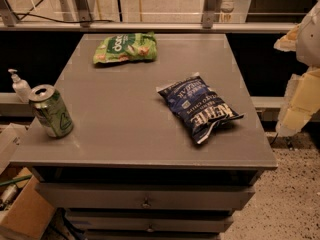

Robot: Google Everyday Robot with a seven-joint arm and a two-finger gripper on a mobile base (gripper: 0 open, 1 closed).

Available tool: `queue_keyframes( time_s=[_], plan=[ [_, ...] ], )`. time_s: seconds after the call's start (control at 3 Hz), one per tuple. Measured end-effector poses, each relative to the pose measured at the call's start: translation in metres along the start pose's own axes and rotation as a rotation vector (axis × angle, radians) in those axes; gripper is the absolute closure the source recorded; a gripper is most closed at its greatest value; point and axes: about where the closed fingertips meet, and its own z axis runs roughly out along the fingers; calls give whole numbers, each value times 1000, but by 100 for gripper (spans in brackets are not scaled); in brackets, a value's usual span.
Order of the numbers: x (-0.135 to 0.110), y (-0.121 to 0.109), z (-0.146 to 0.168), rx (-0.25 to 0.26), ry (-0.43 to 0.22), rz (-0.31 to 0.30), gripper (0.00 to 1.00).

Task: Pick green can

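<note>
Drawer fronts (145,196) of grey cabinet (125,139), nearest the lens: shut, contents not visible. Cardboard box (22,216) on floor at lower left, inside partly visible, some items in it. Green can (51,111): upright near front-left corner of cabinet top, silver top showing. Blue chip bag (200,106) lies flat right of centre, well apart from can. Green snack bag (125,47) lies flat near back edge. Pump bottle (20,85) stands behind can, off the cabinet. Gripper (302,79): at right frame edge, beyond cabinet's right side, well apart from can; open.

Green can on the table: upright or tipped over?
Upright: the green can stands on its base, silver top facing up. The tool is at the view's right edge, away from it.
</note>
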Motion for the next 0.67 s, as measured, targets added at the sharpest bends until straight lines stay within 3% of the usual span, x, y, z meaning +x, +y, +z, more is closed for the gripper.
queue_keyframes(
  time_s=[0.67],
  plan=[
    [-17, 13, 4, 2, -58, 5, 0]
  ],
)
